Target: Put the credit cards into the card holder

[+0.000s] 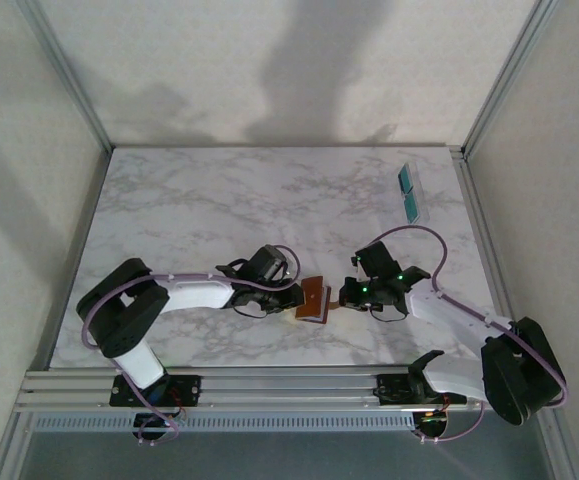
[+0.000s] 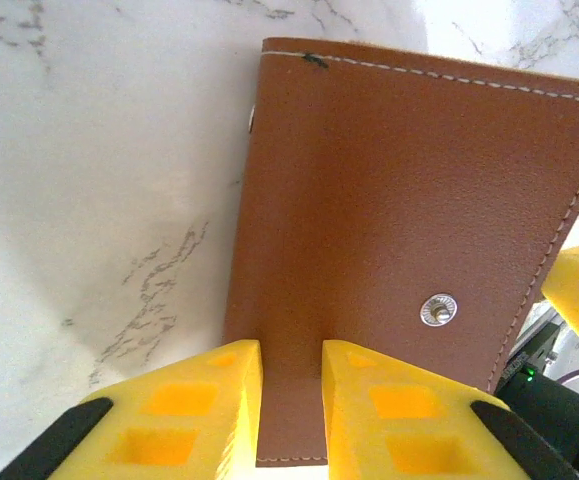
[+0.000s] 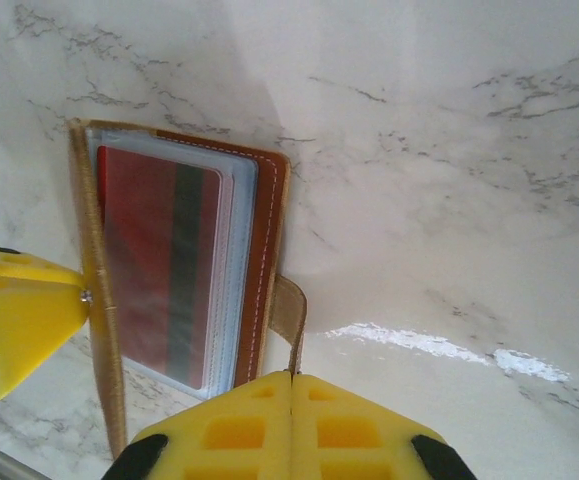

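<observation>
The tan-brown card holder (image 1: 314, 300) lies open between my two grippers near the table's front. In the left wrist view its outer cover (image 2: 399, 200) with a snap stud faces my left gripper (image 2: 291, 400). Those jaws stand slightly apart, with the leather showing in the gap behind them. My right gripper (image 3: 291, 400) is shut on the holder's snap tab (image 3: 291, 315). A red credit card (image 3: 159, 270) sits inside a clear inner pocket. Two teal credit cards (image 1: 408, 190) lie at the back right.
The teal cards rest in a clear oblong tray (image 1: 416, 172) near the right back corner. A metal frame borders the marble table (image 1: 219, 210). Both arms reach inward from the near rail (image 1: 269, 385).
</observation>
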Motion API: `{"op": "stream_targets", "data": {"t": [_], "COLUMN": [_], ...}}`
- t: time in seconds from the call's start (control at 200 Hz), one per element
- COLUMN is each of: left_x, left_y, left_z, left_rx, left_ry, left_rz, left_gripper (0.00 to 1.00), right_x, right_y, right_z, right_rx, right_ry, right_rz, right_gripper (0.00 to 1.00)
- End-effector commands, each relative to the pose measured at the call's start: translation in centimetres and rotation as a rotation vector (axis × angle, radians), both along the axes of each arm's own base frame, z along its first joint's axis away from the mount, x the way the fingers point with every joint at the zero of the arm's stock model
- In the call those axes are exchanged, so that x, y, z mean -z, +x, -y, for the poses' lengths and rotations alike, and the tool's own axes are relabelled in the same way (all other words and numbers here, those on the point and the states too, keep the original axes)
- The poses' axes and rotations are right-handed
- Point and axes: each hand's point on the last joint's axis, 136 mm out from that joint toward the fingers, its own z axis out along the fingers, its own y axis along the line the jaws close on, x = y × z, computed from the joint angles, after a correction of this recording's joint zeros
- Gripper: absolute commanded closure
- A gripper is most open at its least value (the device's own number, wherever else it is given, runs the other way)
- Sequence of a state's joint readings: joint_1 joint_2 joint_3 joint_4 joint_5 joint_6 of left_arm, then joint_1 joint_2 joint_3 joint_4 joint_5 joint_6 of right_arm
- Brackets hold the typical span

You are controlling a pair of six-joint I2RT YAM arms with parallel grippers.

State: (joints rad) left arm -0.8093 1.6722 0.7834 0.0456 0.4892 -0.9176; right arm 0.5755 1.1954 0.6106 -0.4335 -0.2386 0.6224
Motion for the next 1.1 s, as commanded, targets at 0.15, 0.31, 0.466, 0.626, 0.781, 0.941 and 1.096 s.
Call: {"op": "stream_targets", "data": {"t": [0.15,0.31,0.466,0.626,0.781,0.941,1.096], "left_x": [1.9,2.3,2.8,2.9,2.2,3.3,3.8], "left_y": [-0.2,-0.5,-0.7,-0.6,-0.3,-0.3,-0.6], "left_z": [-0.1,-0.2,-0.4,-0.8,-0.5,-0.3,-0.3], "left_rx": [0.003,0.000,-0.002,-0.019,-0.026,-0.010,-0.004], "left_ry": [0.034,0.038,0.059,0.085,0.077,0.109,0.119], "left_rz": [-0.017,-0.027,-0.034,-0.025,-0.008,-0.016,-0.021], "left_gripper": [0.77,0.77,0.77,0.72,0.69,0.72,0.73], "right_x": [-2.6,-2.8,-2.6,-2.6,-1.9,-0.2,1.2], "right_y": [0.5,0.9,1.3,1.3,1.3,1.4,1.3], "right_z": [-2.5,-3.8,-4.7,-5.0,-5.2,-5.3,-5.1], "right_rx": [-0.035,-0.071,-0.079,-0.089,-0.107,-0.113,-0.110], "right_ry": [0.145,0.189,0.218,0.226,0.218,0.191,0.171], "right_rz": [0.008,-0.009,-0.023,-0.026,-0.045,-0.082,-0.112], "right_gripper": [1.00,1.00,1.00,1.00,1.00,1.00,1.00]}}
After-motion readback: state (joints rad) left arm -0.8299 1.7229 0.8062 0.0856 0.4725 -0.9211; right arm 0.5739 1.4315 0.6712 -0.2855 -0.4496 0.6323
